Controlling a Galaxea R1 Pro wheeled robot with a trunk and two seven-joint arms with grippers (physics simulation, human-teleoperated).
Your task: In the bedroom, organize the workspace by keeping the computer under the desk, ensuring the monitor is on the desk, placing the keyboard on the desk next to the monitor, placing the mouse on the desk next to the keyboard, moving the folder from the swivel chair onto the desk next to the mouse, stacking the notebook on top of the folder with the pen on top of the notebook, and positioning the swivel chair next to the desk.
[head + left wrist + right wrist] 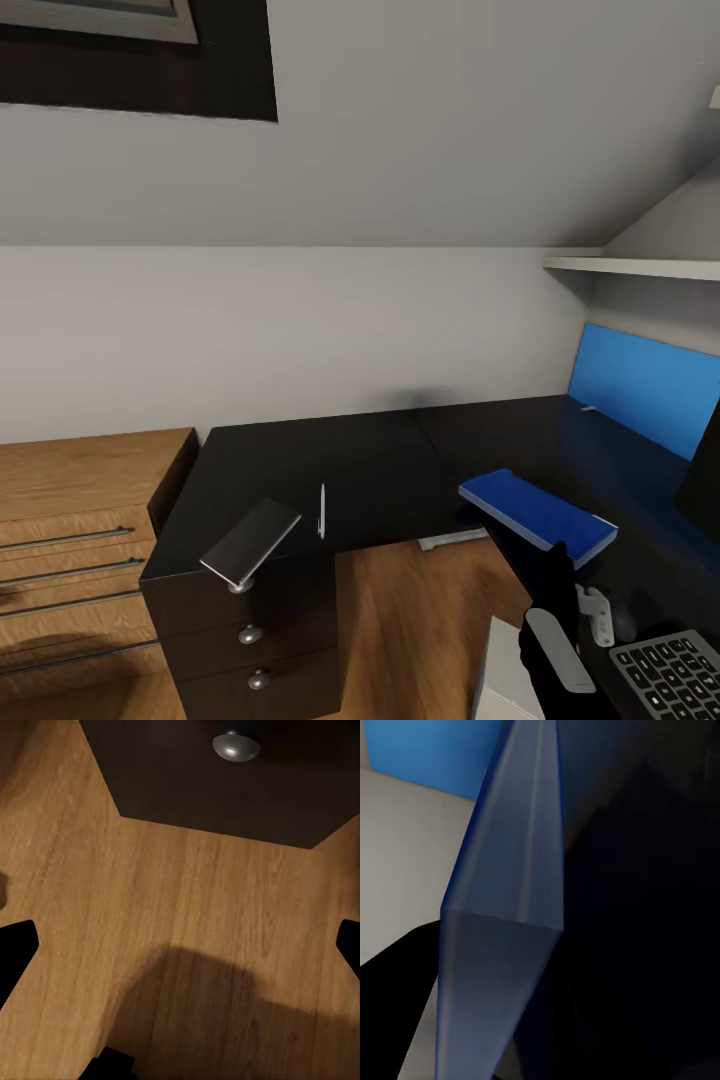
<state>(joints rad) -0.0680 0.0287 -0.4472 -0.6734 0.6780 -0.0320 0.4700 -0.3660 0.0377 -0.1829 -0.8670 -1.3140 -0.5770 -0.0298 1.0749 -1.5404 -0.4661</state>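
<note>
The right gripper [556, 568] clasped the near edge of the blue folder [537, 515], held raised over the black desk [370, 470]; the keyboard [673, 673] lay just to its right, nearer the camera. Farther off to its left lay the pen [322, 510] and, beyond it, the notebook [251, 542], overhanging the desk's edge above the drawers [250, 634]. The left gripper [180, 945] hung spread apart over the wood floor [187, 945].
</note>
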